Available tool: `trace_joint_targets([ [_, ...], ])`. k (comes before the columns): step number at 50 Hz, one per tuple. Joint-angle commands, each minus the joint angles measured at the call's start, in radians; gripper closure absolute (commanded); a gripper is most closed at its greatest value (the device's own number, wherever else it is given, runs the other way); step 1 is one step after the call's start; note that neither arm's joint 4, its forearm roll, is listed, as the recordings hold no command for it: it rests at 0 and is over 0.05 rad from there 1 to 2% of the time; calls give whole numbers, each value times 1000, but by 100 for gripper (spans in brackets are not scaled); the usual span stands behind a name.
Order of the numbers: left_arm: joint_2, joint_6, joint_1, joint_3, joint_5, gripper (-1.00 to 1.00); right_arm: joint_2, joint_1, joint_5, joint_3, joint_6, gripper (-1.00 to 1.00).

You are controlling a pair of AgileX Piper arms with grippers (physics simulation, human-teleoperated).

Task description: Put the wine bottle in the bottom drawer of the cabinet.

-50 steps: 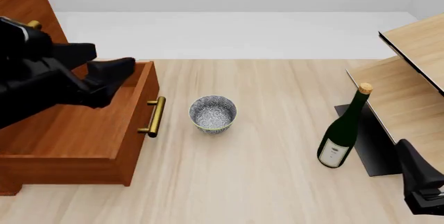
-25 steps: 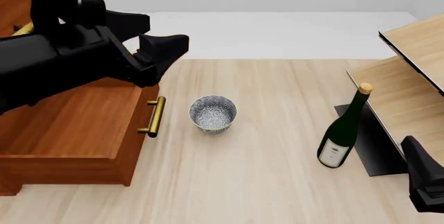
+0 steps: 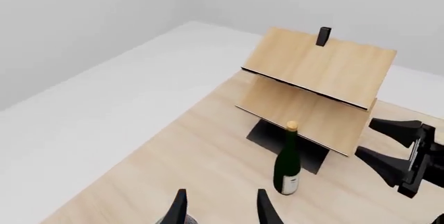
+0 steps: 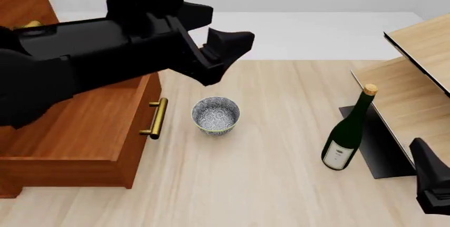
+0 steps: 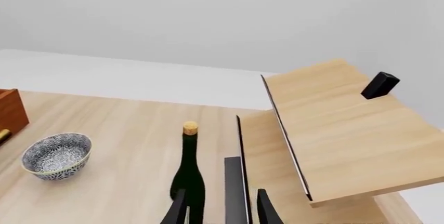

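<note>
Both tools apart, wine bottle (image 4: 345, 135) ungrasped

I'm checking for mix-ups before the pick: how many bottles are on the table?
1. The wine bottle stands upright at the table's right, beside the pale shelf unit, right of the patterned bowl. The left arm covers part of the cabinet area, so something could be hidden there.

Bright, even, diffuse light fills all three crisp renders, with no glare, blur or edge distortion, only faint soft shadows on the pale surface (image 4: 281, 174) and a dark patch under the shelf unit (image 4: 414, 79).
</note>
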Motion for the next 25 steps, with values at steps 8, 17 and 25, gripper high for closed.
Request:
trace_joint_targets([
  [8, 96, 11, -86, -78, -16, -100, 0, -11, 23, -21, -4, -100],
  [17, 126, 5, -100, -98, -28, -100, 0, -9, 25, -21, -4, -100],
  [25, 148, -11, -111, -96, -45, -100, 0, -5, 25, -19, -2, -100],
])
